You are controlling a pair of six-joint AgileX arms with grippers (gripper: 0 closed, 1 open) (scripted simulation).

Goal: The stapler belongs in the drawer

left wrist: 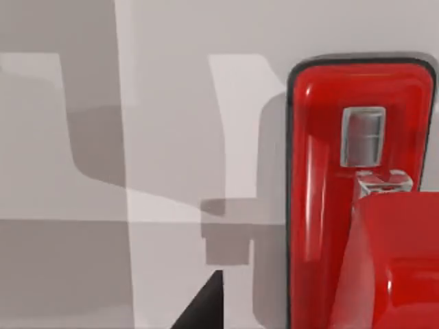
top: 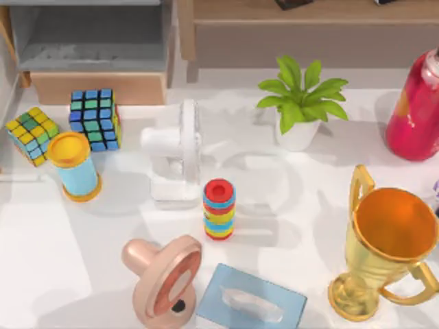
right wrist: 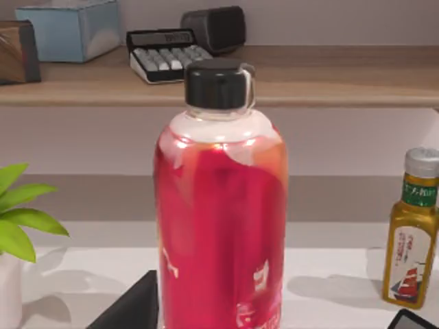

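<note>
The stapler [left wrist: 322, 192] is glossy red and lies flat on the white table, very close under the left wrist camera. Its metal slot faces up. A dark part of my left gripper [left wrist: 201, 310] shows beside it, clear of the red body. The drawer [top: 96, 88] stands pulled out at the far left of the top view, with a tan front panel and grey walls [top: 89, 34] around a bare inside. In the right wrist view my right gripper [right wrist: 271, 317] is open, its dark fingertips [right wrist: 130, 308] wide apart in front of the pink-red bottle [right wrist: 219, 219].
On the table are two puzzle cubes [top: 96, 118], a yellow-blue cup [top: 74, 168], a white fan [top: 177, 152], a ring stack [top: 219, 209], a plant [top: 300, 103], the bottle [top: 416, 113], a gold trophy [top: 384, 247], a blue tissue box [top: 250, 301] and a pink dispenser [top: 164, 277]. A wooden shelf [top: 309, 27] runs along the back.
</note>
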